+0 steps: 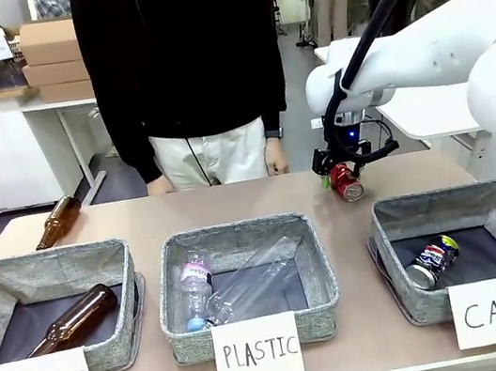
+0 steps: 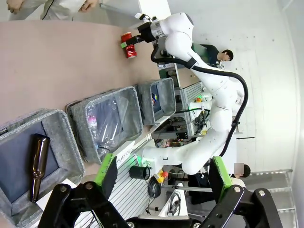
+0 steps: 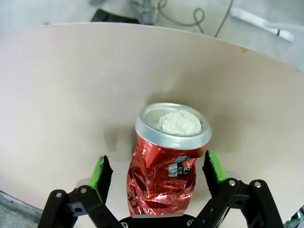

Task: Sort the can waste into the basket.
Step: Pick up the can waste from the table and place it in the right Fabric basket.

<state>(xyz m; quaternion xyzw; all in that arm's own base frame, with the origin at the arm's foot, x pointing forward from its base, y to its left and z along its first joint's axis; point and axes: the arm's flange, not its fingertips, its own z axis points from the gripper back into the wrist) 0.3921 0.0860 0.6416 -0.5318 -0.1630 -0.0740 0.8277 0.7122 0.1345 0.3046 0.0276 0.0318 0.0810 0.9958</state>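
A crushed red can [image 1: 347,182] [image 3: 164,173] is at the table's far edge, right of the middle, silver end towards the wrist camera. My right gripper [image 1: 339,168] [image 3: 156,171] straddles it, open: one green pad is near the can's side and the other stands off with a visible gap. The dark blue can [image 1: 432,261] lies inside the grey basket [image 1: 460,198] signed "CAN" at the front right. My left gripper [image 2: 163,164] is open with nothing between its fingers, held high off the table's left end. It does not show in the front view.
The "PLASTIC" basket [image 1: 237,235] in the middle holds clear bottles. The "BOTTLE" basket [image 1: 51,261] on the left holds a brown bottle. Another brown bottle [image 1: 56,222] lies at the far left of the table. A person [image 1: 182,73] stands at the far side.
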